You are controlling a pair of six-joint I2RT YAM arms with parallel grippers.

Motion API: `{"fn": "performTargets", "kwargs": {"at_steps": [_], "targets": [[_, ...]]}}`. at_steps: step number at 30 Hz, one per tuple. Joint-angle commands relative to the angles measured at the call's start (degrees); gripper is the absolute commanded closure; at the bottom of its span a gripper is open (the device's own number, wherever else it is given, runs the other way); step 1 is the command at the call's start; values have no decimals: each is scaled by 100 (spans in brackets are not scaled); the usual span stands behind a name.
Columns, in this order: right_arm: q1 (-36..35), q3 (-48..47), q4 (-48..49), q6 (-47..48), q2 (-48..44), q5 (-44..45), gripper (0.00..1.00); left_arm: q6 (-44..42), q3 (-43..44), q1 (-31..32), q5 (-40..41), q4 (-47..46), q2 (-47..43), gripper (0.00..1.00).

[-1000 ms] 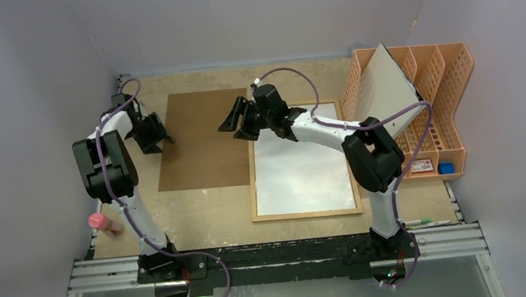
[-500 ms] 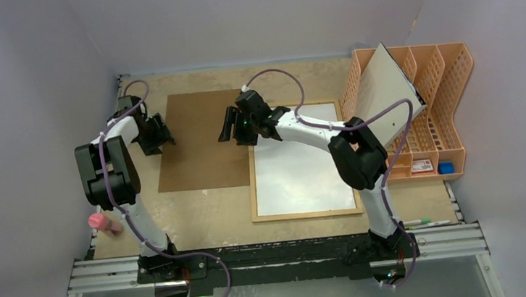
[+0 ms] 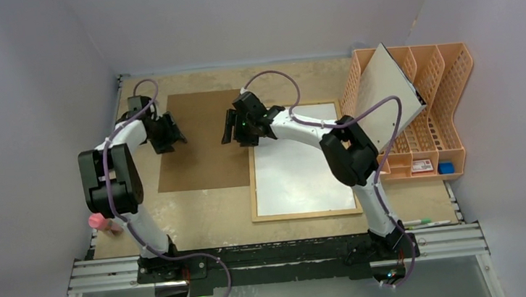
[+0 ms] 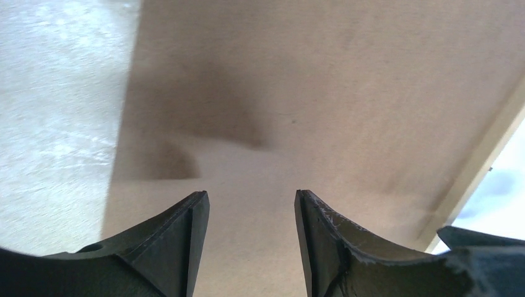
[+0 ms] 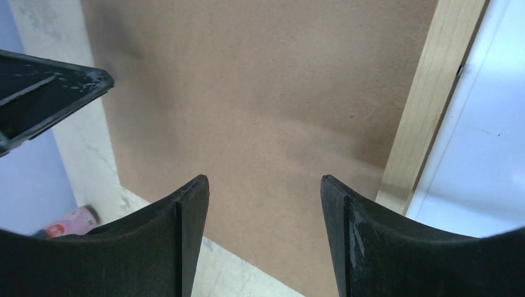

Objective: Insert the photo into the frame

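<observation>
Left arm [image 3: 109,179] stands folded at 12 o'clock from its base, forearm reaching toward 1 o'clock; left gripper [image 3: 175,137] aimed at 3 o'clock, jaws apart. Right arm [image 3: 349,156] rises toward 11 o'clock, forearm stretched toward 10 o'clock; right gripper [image 3: 227,129] aimed at 9 o'clock, jaws parted wide; the grippers face each other, well apart.

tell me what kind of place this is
Most likely a robotics lab test cell, not a home: a table boxed in by plain walls, the left arm and right arm bolted to a metal rail, and staged props like the frame and an orange file rack.
</observation>
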State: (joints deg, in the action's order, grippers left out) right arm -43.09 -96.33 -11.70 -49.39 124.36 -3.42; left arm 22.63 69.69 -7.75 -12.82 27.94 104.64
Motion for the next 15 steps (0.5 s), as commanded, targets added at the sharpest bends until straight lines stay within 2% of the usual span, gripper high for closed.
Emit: {"fn": "performTargets", "kwargs": {"at_steps": [1,3,7,15], "targets": [[-59,-498,-385,247,175,319,31,124,-149,170,-575,-354,-117,45],[-103,-666,-539,307,313,377,31,87,-224,203,-473,-326,-31,45],[-243,-863,-696,355,517,631,30,-122,163,204,474,596,494,45],[-637,-1552,-1252,597,1044,1327,30,-67,910,190,2380,1597,1088,45]]}}
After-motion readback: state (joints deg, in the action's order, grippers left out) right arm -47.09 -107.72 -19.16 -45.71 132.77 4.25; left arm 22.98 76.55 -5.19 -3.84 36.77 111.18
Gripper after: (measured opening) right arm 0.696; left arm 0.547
